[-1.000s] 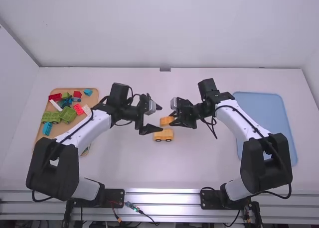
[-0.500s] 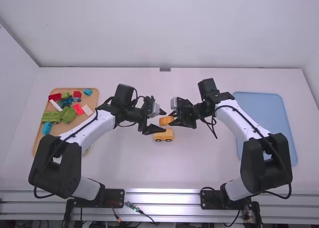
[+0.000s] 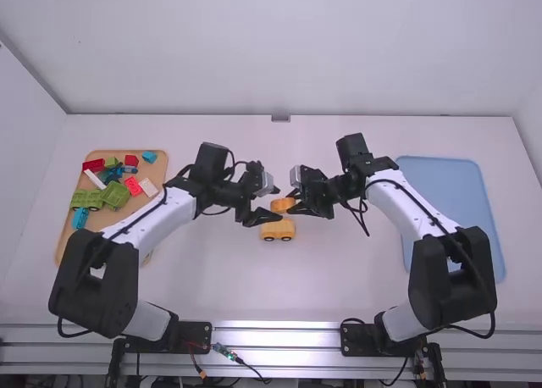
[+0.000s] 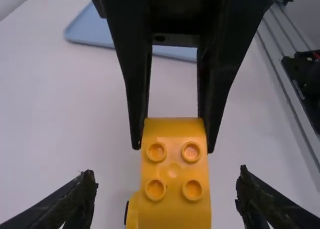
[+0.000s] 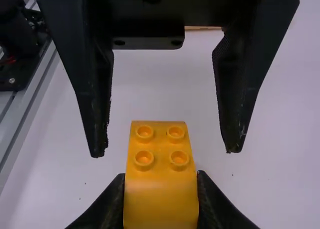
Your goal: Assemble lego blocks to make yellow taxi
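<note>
So the yellow block (image 5: pixel 160 204) is pinched in the right gripper (image 5: pixel 160 184), long axis pointing at the left gripper (image 4: pixel 165 194), whose fingers are spread either side of its free end. Looks like left just needs to close. Wheeled yellow base (image 3: pixel 278 230) sits near the block.

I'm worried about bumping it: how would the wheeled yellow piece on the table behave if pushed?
The wheeled piece would probably roll lengthwise, since two dark wheels show along its side. It looks unlikely to tip, sitting low and longer than tall.
</note>
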